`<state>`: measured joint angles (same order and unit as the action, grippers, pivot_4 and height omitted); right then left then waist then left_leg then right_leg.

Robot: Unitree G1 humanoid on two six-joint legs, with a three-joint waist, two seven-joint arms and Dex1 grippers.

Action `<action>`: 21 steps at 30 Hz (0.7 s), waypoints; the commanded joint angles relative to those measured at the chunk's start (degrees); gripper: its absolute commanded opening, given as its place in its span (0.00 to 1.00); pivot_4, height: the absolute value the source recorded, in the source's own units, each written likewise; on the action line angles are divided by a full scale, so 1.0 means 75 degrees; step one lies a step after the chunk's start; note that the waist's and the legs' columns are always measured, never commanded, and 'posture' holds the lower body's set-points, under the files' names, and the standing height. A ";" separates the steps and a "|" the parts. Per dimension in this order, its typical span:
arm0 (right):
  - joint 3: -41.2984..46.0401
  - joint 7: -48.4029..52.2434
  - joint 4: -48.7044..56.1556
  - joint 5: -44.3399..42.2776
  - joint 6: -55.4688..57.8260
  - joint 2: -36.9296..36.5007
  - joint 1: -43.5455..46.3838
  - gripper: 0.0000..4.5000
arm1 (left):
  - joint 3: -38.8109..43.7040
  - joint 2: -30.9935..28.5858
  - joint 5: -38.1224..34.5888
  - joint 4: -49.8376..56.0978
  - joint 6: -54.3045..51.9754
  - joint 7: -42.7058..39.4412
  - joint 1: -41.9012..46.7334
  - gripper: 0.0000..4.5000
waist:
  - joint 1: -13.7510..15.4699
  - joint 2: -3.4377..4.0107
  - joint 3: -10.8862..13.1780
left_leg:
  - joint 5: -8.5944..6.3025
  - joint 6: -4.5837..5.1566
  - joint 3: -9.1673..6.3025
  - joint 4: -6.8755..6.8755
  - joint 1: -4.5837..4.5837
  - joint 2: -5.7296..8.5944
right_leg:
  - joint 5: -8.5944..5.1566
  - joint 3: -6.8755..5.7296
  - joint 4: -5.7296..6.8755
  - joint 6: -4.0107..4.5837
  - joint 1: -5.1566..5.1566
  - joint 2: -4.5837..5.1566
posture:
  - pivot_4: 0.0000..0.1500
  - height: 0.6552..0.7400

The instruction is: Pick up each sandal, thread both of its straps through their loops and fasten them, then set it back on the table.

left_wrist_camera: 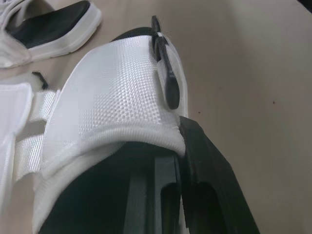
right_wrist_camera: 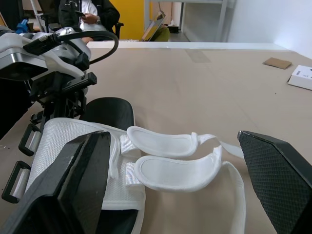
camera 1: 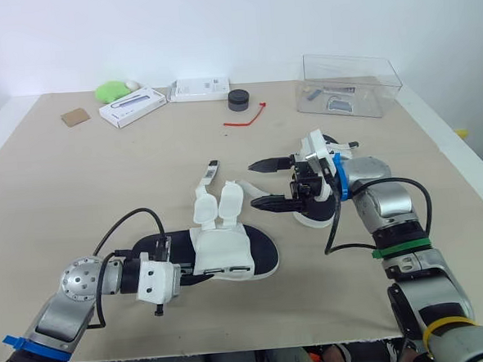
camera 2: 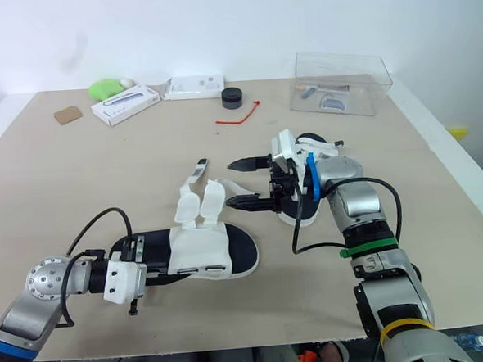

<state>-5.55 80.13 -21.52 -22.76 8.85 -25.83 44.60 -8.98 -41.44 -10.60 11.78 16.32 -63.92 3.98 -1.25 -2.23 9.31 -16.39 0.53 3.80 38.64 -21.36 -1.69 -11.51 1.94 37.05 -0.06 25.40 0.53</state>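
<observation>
Clear box [camera 1: 352, 84] beyond right sandal [camera 1: 312, 219] holds, maybe, grey items [camera 1: 339, 103]

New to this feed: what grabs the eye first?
The near sandal, front-left on the table, its two white straps flipped open, gripped by the left end effector. Just right of centre, the right end effector hovers open by the second sandal.
</observation>
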 commanded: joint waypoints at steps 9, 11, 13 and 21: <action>0.0079 0.0096 -0.0017 0.0010 -0.0147 0.0032 0.0294 1.00 | -0.0053 -0.0113 0.0076 0.0475 -0.0351 0.0218 -0.0394 0.02 | 0.0001 0.0001 0.0000 | 0.0001 -0.0001 0.0000 0.0000 0.0004 -0.0002 | 0.0000 -0.0002 0.0001 0.0000 -0.0001 -0.0006 | 1.00 1.00; 0.0073 0.0107 -0.0064 0.0023 -0.0166 0.0041 0.0311 1.00 | -0.0087 -0.0096 0.0105 0.0516 -0.0430 0.0267 -0.0413 0.02 | 0.0001 0.0000 0.0000 | 0.0001 -0.0001 0.0001 0.0000 0.0004 -0.0001 | 0.0000 -0.0002 0.0001 0.0000 -0.0001 -0.0005 | 1.00 1.00; 0.0085 0.0112 -0.0100 0.0032 -0.0164 0.0051 0.0321 1.00 | -0.0112 -0.0084 0.0098 0.0556 -0.0544 0.0312 -0.0435 0.02 | 0.0001 0.0001 0.0000 | 0.0000 -0.0001 0.0001 0.0000 0.0003 0.0000 | 0.0000 -0.0002 0.0000 0.0000 -0.0002 -0.0003 | 1.00 1.00; 0.0123 0.0092 -0.0048 0.0054 -0.0143 -0.0007 0.0223 1.00 | -0.0078 -0.0234 -0.0232 0.0697 -0.1195 0.0131 -0.0469 0.21 | 0.0001 0.0001 0.0000 | 0.0001 -0.0001 0.0001 0.0000 0.0005 0.0000 | 0.0000 -0.0004 0.0000 0.0000 -0.0004 -0.0005 | 1.00 1.00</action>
<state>-5.82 80.81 -22.97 -22.12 8.31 -25.45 45.49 -9.18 -42.28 -11.45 15.96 9.48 -62.03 0.93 -1.25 -2.22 9.31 -16.39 0.52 3.81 38.64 -21.31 -1.69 -11.51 1.90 37.05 -0.06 25.38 0.49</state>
